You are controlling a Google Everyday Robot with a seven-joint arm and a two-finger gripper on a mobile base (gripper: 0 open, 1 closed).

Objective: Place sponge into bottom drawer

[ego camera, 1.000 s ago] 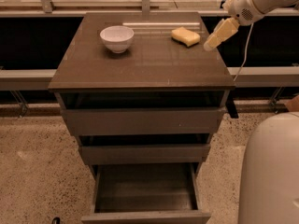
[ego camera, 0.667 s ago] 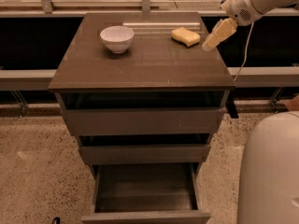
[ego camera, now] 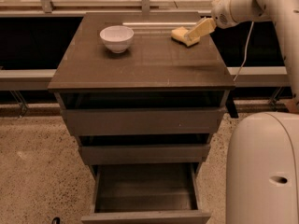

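Observation:
The pale yellow sponge (ego camera: 180, 34) lies on the cabinet top (ego camera: 140, 66) at its back right. My gripper (ego camera: 193, 33) reaches in from the upper right on a white arm, and its tip lies over the sponge's right edge. The bottom drawer (ego camera: 145, 192) is pulled out at the foot of the cabinet, and its dark inside holds nothing.
A white bowl (ego camera: 117, 38) stands at the back left of the cabinet top. The two wider drawers (ego camera: 142, 121) above the bottom one stand slightly ajar. My white base (ego camera: 264, 169) fills the lower right. Speckled floor lies to the left.
My gripper has moved left, from beside the sponge to over its right edge. The sponge, the bowl and the drawers have not moved.

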